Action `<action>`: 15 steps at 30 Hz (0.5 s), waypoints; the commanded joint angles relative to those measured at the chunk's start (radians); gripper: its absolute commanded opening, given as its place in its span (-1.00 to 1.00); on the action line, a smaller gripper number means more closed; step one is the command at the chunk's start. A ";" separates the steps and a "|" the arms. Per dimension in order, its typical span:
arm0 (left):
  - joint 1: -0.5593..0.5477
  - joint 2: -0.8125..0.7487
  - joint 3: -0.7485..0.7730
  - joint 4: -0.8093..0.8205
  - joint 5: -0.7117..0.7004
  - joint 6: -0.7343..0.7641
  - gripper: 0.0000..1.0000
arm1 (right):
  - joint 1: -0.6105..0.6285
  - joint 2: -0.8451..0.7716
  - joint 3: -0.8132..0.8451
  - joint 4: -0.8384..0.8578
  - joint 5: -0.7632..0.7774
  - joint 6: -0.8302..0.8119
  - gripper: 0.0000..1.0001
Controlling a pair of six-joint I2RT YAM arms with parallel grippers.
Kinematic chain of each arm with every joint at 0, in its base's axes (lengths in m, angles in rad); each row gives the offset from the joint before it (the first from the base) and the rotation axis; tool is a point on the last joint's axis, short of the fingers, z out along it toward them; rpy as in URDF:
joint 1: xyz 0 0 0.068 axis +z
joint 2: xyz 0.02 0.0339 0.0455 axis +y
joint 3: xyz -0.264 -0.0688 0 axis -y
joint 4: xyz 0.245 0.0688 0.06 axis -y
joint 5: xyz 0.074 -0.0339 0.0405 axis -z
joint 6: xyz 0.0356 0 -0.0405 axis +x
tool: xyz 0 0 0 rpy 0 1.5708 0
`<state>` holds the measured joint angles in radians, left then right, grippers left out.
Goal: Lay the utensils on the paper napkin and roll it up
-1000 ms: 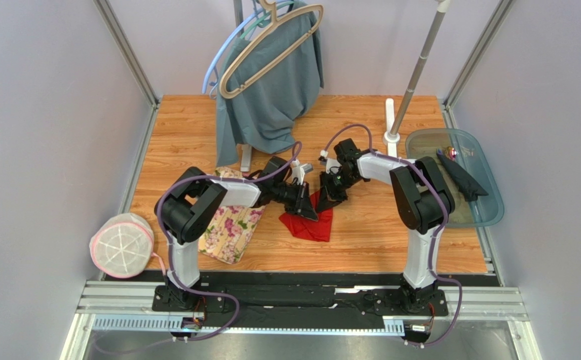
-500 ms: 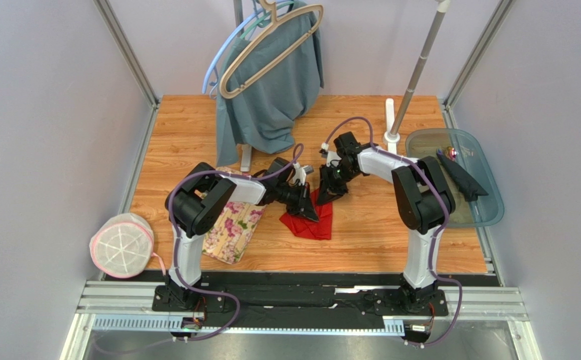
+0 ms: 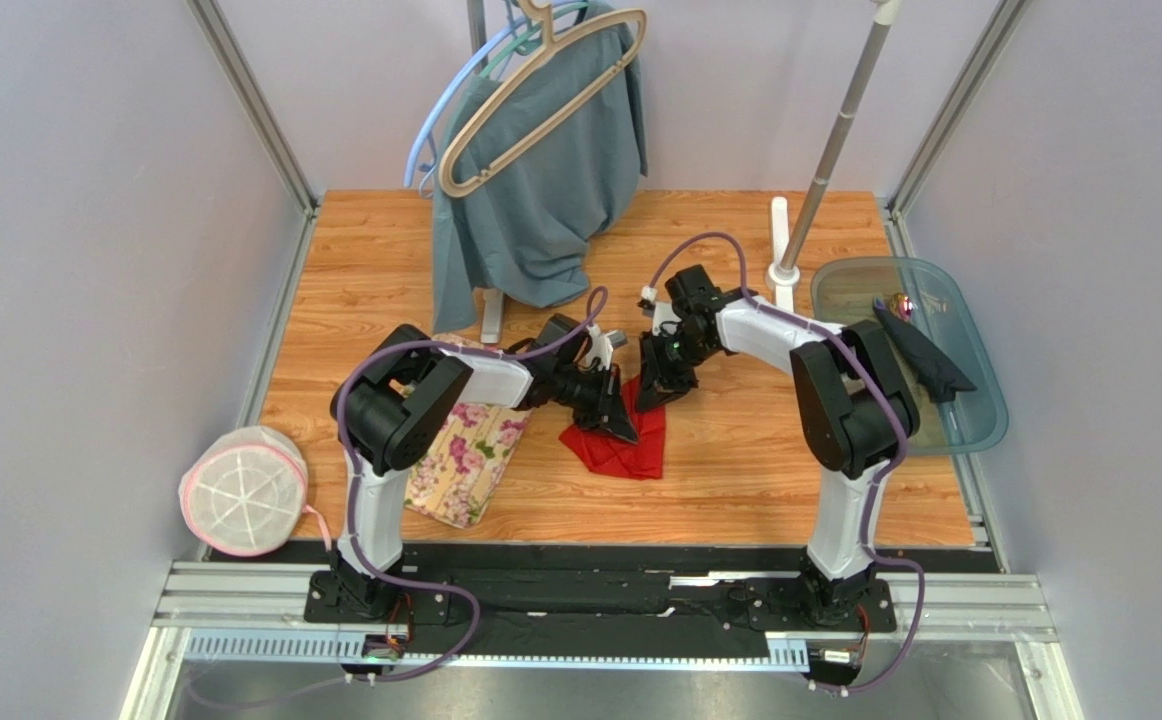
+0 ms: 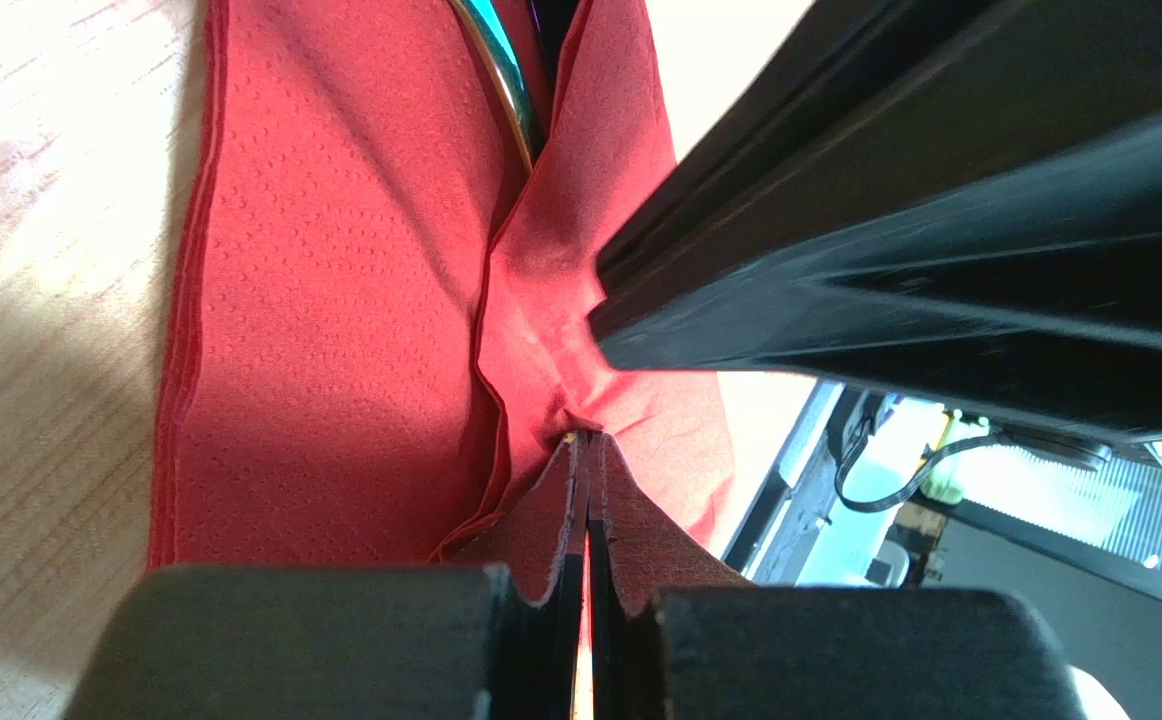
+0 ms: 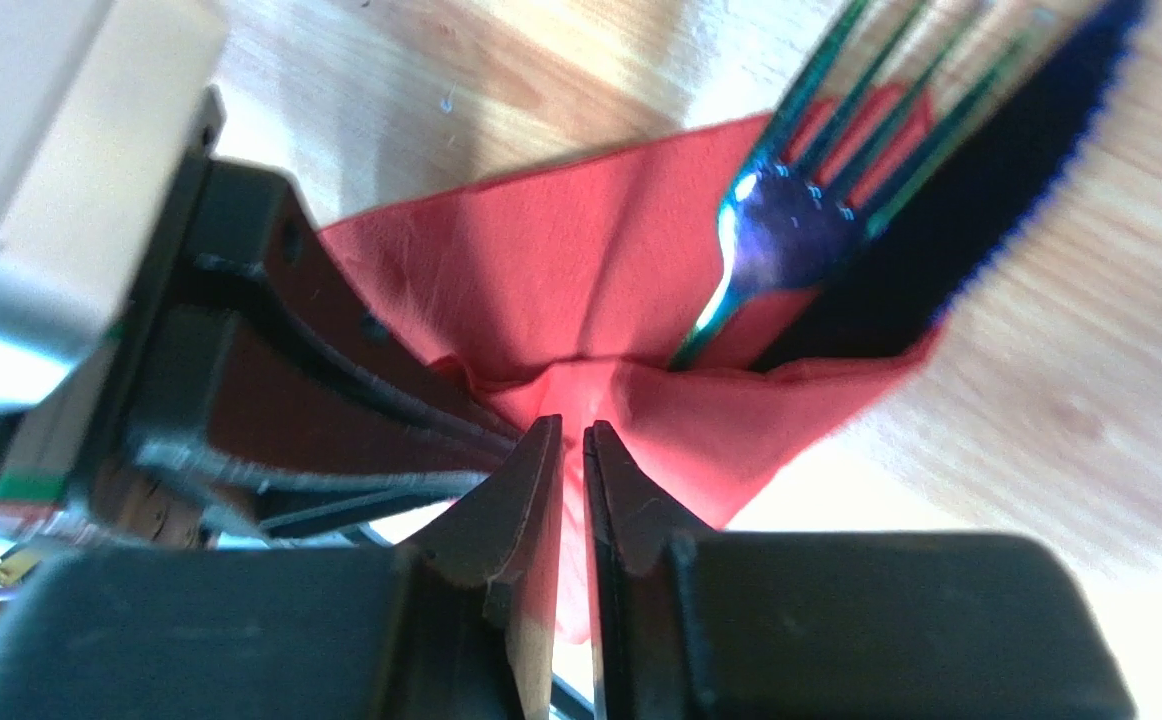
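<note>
"Paper napkin [image 3: 625, 443] where?"
"Middle of worktop [image 3: 753, 450], folded over utensils [image 5: 783, 225]; my left claw [image 4: 587, 450] pinches its fold, right claw [image 5: 572, 435] slightly open at it."
"Tip?"
"Roll evenly, tight, so they can't slip out."

We see matching builds on left arm [image 3: 372, 518] and right arm [image 3: 844, 518]: white links, chunky black joint housings, purple cables [image 3: 704, 239] looped alongside. Black wedge-shaped fingers [image 5: 505, 518]. Bases bolted on black rail [image 3: 602, 594].

The napkin [image 3: 625, 450] lies central on the table [image 3: 753, 473] with 2 utensils [image 5: 777, 225] in its fold, mat [image 3: 463, 450] just left, tray [image 3: 981, 428] far right, garment [image 3: 542, 188] hanging behind.
</note>
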<state>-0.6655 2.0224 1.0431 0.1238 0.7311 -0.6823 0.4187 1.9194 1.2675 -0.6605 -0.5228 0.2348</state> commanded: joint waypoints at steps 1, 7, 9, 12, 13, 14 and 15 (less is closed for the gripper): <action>0.006 0.038 0.001 -0.064 -0.125 0.053 -0.99 | 0.014 0.065 -0.013 0.051 0.014 -0.006 -0.74; 0.027 -0.019 -0.028 -0.001 -0.087 0.044 -0.90 | 0.014 0.130 -0.039 0.053 0.076 -0.040 -0.82; 0.029 -0.062 -0.047 0.037 -0.061 0.059 -0.81 | 0.008 0.136 -0.048 0.059 0.078 -0.055 -0.84; 0.023 -0.123 -0.051 0.051 -0.029 0.061 -0.74 | 0.000 0.147 -0.043 0.064 0.076 -0.060 -0.85; 0.017 -0.140 -0.048 0.048 -0.029 0.061 -0.74 | -0.001 0.150 -0.040 0.064 0.078 -0.058 -0.85; 0.014 -0.145 -0.048 0.050 -0.024 0.055 -0.73 | -0.006 0.151 -0.037 0.062 0.079 -0.055 -0.85; 0.009 -0.148 -0.048 0.053 -0.021 0.052 -0.73 | -0.008 0.151 -0.034 0.062 0.084 -0.051 -0.85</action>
<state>-0.6502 1.9507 0.9939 0.1452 0.7120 -0.6579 0.4206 1.9987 1.2610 -0.6262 -0.5743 0.2321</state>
